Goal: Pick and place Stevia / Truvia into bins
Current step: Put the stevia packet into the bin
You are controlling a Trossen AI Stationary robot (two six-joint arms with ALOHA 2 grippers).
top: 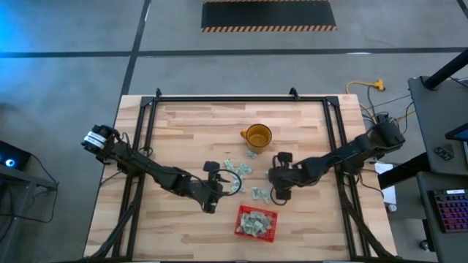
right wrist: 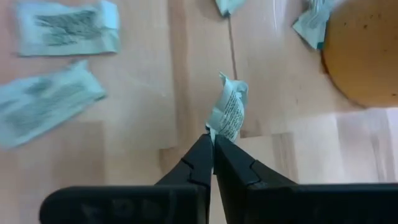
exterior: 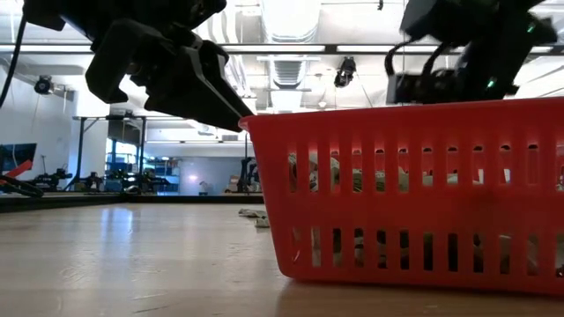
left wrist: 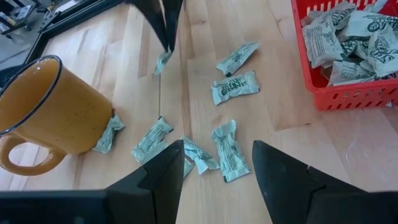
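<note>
Several pale green and white Stevia packets (left wrist: 233, 87) lie loose on the wood between the amber mug (left wrist: 53, 112) and the red mesh basket (left wrist: 348, 93), which holds more packets (top: 255, 223). My left gripper (left wrist: 217, 168) hovers open above a small cluster of packets (left wrist: 227, 152) beside the mug and touches none. My right gripper (right wrist: 213, 140) is shut on one packet (right wrist: 227, 109). It stands just beyond the basket's far side (top: 278, 196), fingers pointing down. My right gripper pinches one packet by its end (right wrist: 216, 129), between the two fingertips. The fingers come from above, pointing down. The packet (left wrist: 163, 60) hangs at the fingertips, and it appears lifted off the wood.
The mug (top: 257, 136) stands toward the table's far side with a packet leaning at its base (left wrist: 109, 134). The basket (exterior: 414, 202) sits near the near edge. Black frame rails run along the table's left, right and far sides (top: 241, 98).
</note>
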